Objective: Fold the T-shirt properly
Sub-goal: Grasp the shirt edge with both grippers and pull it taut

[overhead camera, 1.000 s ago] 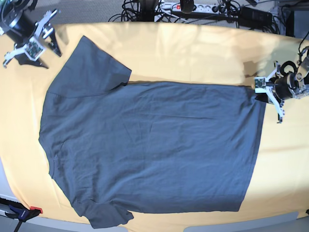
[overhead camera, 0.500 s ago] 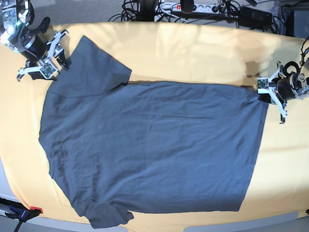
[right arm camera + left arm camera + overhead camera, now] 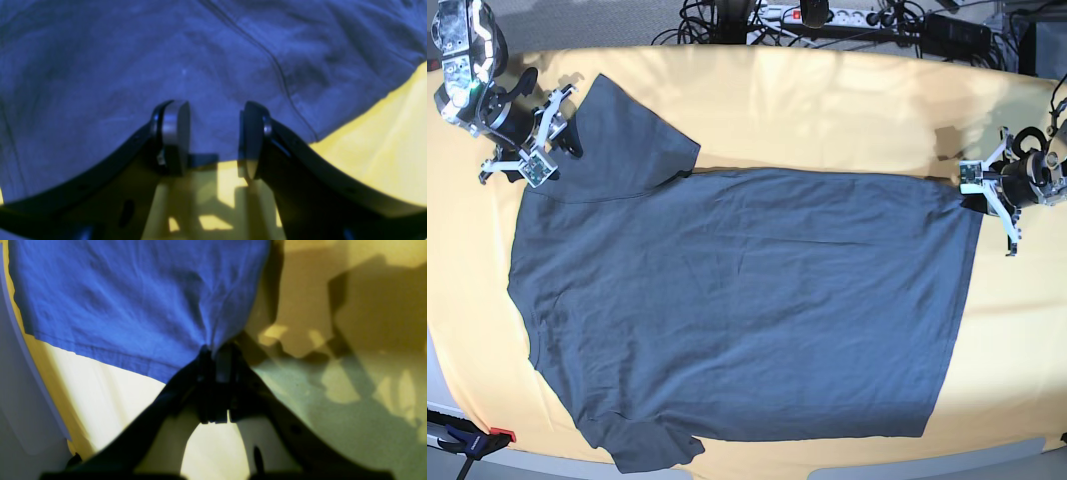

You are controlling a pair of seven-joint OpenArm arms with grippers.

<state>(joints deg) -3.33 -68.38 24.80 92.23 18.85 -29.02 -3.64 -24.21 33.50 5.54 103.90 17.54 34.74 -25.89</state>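
Note:
The dark slate-blue T-shirt lies spread flat on the yellow table, collar end to the left and hem to the right. My left gripper is at the hem's far right corner. In the left wrist view it is shut on the bunched corner of the T-shirt. My right gripper is at the far left sleeve. In the right wrist view it is open and empty, its pads over the edge of the T-shirt near a seam.
Cables and a power strip lie beyond the table's far edge. A blue and red clamp sits at the front left corner. The table's front edge runs just below the lower sleeve.
My right gripper has moved down and right from the bare table corner onto the far left sleeve. My left gripper has stayed shut on the hem corner, shifting slightly right.

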